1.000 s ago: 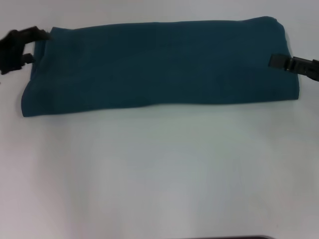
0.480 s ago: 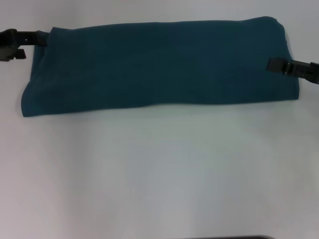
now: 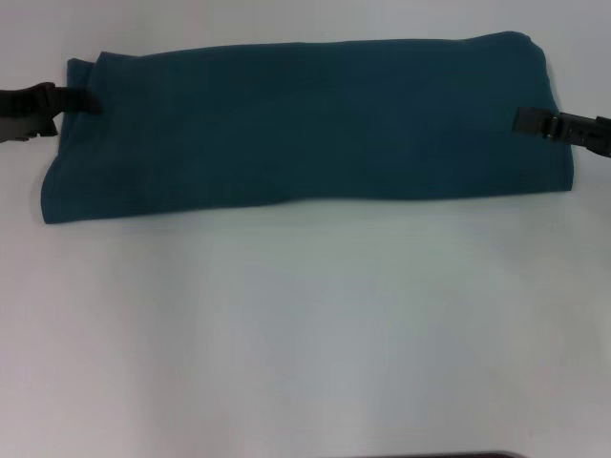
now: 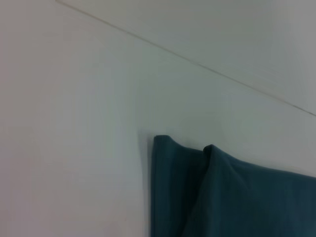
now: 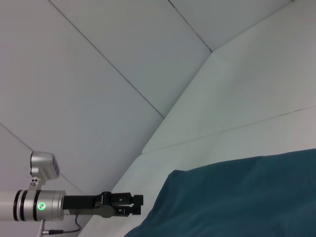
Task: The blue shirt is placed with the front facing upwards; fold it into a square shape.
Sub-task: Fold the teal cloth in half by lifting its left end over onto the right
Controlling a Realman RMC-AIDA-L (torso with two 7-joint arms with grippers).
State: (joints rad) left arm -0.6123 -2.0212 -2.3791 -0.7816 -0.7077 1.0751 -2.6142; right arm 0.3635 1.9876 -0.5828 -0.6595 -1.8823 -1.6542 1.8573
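Since the blue shirt (image 3: 305, 124) already lies as a long horizontal band across the far half of the counter (image 3: 305, 334), the lengthwise folds appear complete: no sleeves, collar or lettering show, only plain cloth with a smooth folded near edge. The band is much wider than it is deep, so a square is not yet formed. Remaining work, by judgement, is to bring the two short ends toward the middle, or one end over the other, until width and depth match.

At the band's left end, the left wrist view shows two stacked fold layers (image 4: 187, 163) slightly offset at the corner, which may need aligning.

The left hand (image 3: 81, 100) sits at the left short edge near the far corner, its tip touching the cloth; it is open and does not grip the fabric. The right hand (image 3: 523, 120) overlaps the right short edge at mid-depth; its opening cannot be told. The right wrist view shows the left hand (image 5: 129, 203) low, beside the cloth edge.
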